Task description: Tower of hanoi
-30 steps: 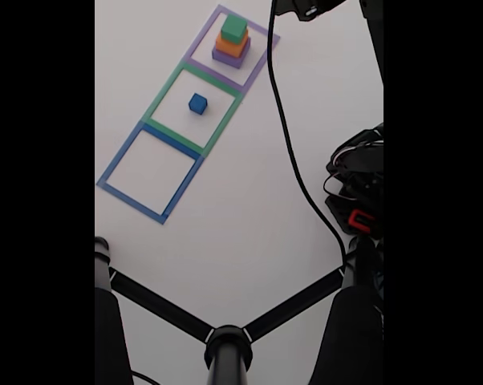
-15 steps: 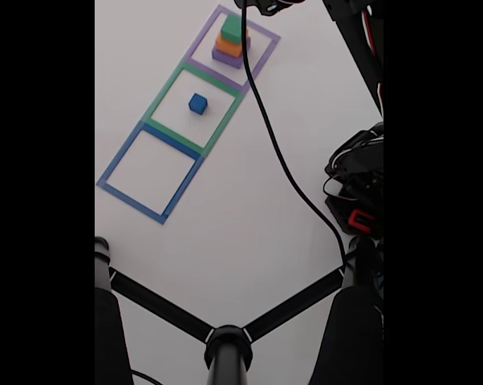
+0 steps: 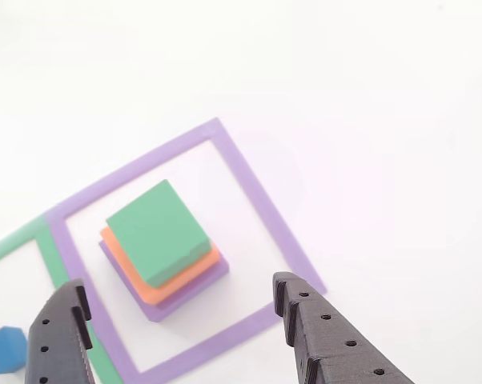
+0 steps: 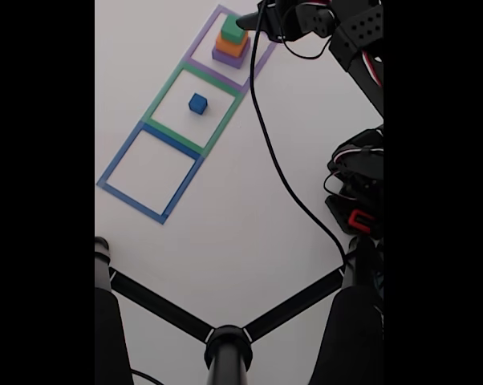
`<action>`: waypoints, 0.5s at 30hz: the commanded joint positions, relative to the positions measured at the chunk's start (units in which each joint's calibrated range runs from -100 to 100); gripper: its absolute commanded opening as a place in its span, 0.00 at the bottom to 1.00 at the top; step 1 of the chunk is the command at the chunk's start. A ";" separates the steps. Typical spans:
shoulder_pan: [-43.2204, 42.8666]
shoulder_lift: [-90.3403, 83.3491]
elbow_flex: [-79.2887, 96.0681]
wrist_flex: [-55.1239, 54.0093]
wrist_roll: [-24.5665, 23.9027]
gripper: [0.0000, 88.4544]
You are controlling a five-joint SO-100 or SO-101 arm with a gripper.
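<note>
**A:** Where's the gripper at?

**B:** In the other view its two dark fingers come up from the bottom edge, spread wide with nothing between them — one at lower left, one at lower centre-right. The stack sits just above the gap, in the left-centre of the frame. In the fixed view the arm reaches in at the top, its tip right beside the stack.

**A:** And the stack itself?

**B:** Green block on top, orange block under it, purple block flat at the bottom, all inside the purple tape square. The blue cube is apart, at the lower left corner, within the green tape square.

**A:** How would the green one handle?

**B:** It looks matte and foam-like, so I'd judge it light, slightly squashy and grippy rather than slick — not fragile. Take it by two opposite side faces, high enough to clear the orange layer; a gentle squeeze should do. The risk is dragging the lower blocks along.
</note>
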 commanded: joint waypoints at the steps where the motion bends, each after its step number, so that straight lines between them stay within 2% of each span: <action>1: -0.67 -1.82 5.56 -11.51 0.39 0.33; 9: -0.97 7.00 16.47 -38.63 0.39 0.34; 15: -1.66 13.97 21.83 -54.25 0.39 0.35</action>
